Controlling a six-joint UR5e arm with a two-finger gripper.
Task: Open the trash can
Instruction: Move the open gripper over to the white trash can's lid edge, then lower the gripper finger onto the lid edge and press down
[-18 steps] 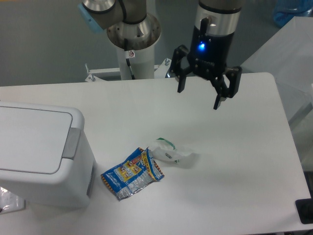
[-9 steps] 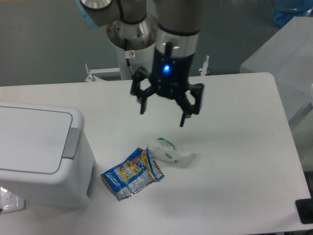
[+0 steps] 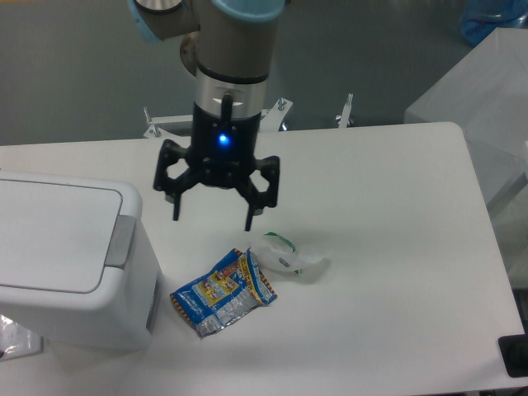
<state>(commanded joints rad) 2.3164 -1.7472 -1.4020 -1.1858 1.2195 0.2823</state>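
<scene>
- Camera view from the fixed post shows my gripper (image 3: 213, 216) hanging in the air over the middle of the desk, nearer the far edge than the near one, with its jaws spread wide and nothing between them.
- The trash can (image 3: 70, 264) sits at the left edge of the desk, toward the near-left corner. Its flat white lid (image 3: 54, 233) lies fully down, so the opening itself is not yet done.
- The grey push tab (image 3: 122, 240) on the can's right rim faces my side. My fingertips are apart from it, up and to the right, with open tabletop between us.
- As I judge it, only the approach is under way. What is left is to close the gap to the tab, come down onto it and press until the lid releases.
- A blue crumpled snack wrapper (image 3: 223, 291) lies just right of the can near the near edge, and a small scrap of clear plastic with green print (image 3: 287, 256) touches or nearly touches its right side. Both sit below and to the right of my fingers, and neither belongs to this job.
- I cannot tell whether the tab needs a straight push or a press from above.
</scene>
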